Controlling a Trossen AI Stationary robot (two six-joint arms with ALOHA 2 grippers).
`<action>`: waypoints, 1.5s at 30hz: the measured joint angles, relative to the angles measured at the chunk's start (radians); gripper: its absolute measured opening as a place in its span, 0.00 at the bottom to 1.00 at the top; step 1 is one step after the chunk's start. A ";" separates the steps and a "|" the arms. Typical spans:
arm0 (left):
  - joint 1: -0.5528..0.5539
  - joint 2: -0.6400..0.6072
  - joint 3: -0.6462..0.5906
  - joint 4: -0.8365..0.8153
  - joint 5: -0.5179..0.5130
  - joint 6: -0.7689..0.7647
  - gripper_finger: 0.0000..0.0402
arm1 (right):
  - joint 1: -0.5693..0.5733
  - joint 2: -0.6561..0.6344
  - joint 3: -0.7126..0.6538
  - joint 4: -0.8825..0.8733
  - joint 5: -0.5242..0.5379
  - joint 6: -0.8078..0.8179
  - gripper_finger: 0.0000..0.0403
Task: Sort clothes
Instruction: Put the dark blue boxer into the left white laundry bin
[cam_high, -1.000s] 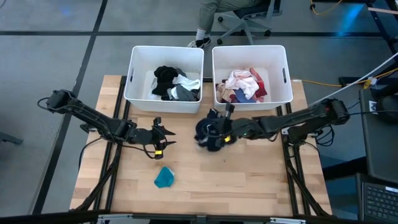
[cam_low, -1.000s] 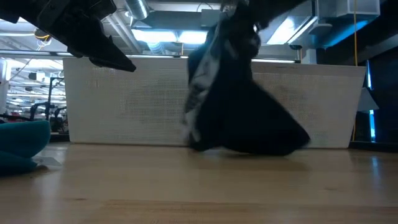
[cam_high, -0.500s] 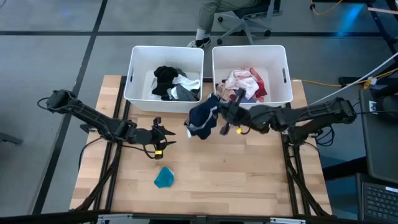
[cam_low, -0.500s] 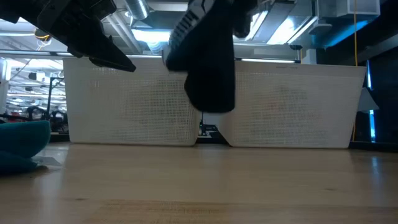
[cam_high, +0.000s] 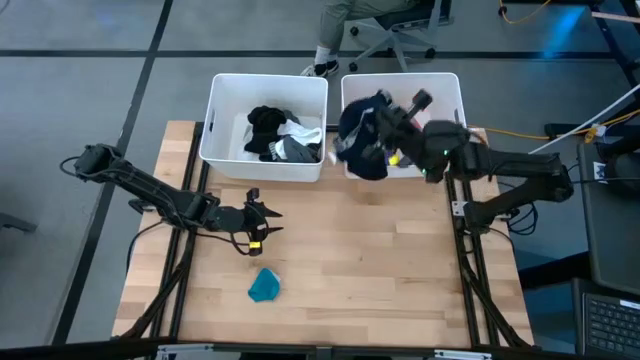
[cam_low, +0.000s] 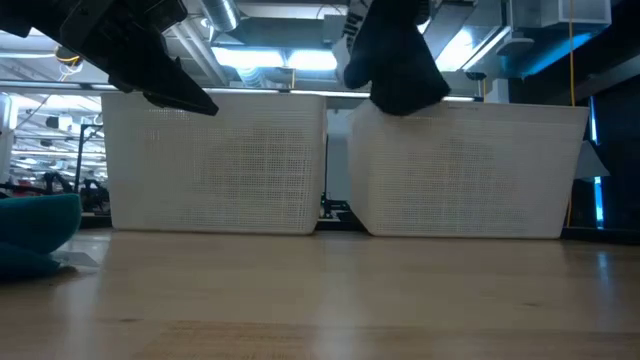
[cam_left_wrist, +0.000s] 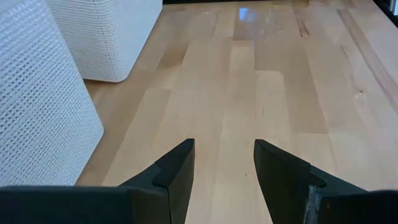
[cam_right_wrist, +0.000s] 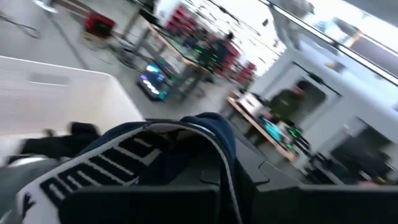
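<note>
Pinched in the closed right gripper (cam_high: 392, 130), the navy garment (cam_high: 362, 135) dangles limp and light over the right bin (cam_high: 455, 90)'s near-left corner, a bunched fold seemingly its surest hold.

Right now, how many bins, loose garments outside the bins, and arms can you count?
White bins: 2, the left bin and the right bin
Garments outside the bins: 2, a teal garment on the table and a navy garment held by the right end effector
Arms: 2
Total: 6
</note>
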 joint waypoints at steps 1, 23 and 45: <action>0.000 0.000 0.000 0.000 0.000 0.000 0.39 | -0.020 -0.003 0.010 -0.008 0.007 0.000 0.02; 0.000 0.000 0.000 0.000 0.000 0.003 0.39 | -0.574 0.067 -0.062 -0.299 -0.394 0.497 0.02; 0.000 0.000 0.000 -0.003 0.006 0.003 0.39 | -0.632 0.281 -0.058 -0.460 -0.504 0.675 0.48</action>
